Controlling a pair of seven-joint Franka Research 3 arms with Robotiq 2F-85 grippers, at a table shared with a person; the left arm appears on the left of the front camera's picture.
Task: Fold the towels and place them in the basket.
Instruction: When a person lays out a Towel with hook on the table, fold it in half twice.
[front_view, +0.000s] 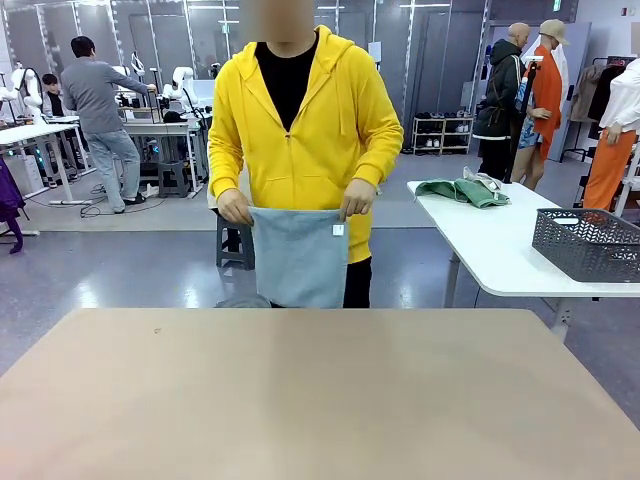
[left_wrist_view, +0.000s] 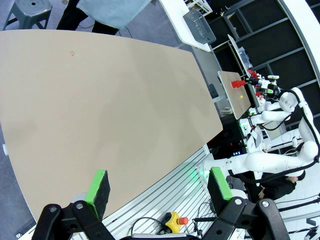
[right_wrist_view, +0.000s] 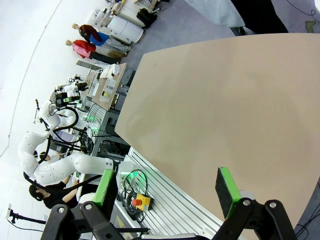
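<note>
A person in a yellow hoodie stands at the far side of the table and holds a pale blue-grey towel (front_view: 298, 255) by its two top corners, hanging in front of them; its lower edge (left_wrist_view: 114, 10) also shows in the left wrist view. A green towel (front_view: 462, 190) lies crumpled on a white side table at the right. Nearer on that side table stands the dark grey lattice basket (front_view: 587, 243), which the left wrist view shows far off (left_wrist_view: 199, 26). My left gripper (left_wrist_view: 159, 186) is open above the near table edge. My right gripper (right_wrist_view: 167, 188) is open too, with nothing between its fingers.
The tan table (front_view: 310, 390) in front of me is bare. The white side table (front_view: 480, 245) stands apart at the right across a gap of floor. A grey stool (left_wrist_view: 30, 11) stands beside the person.
</note>
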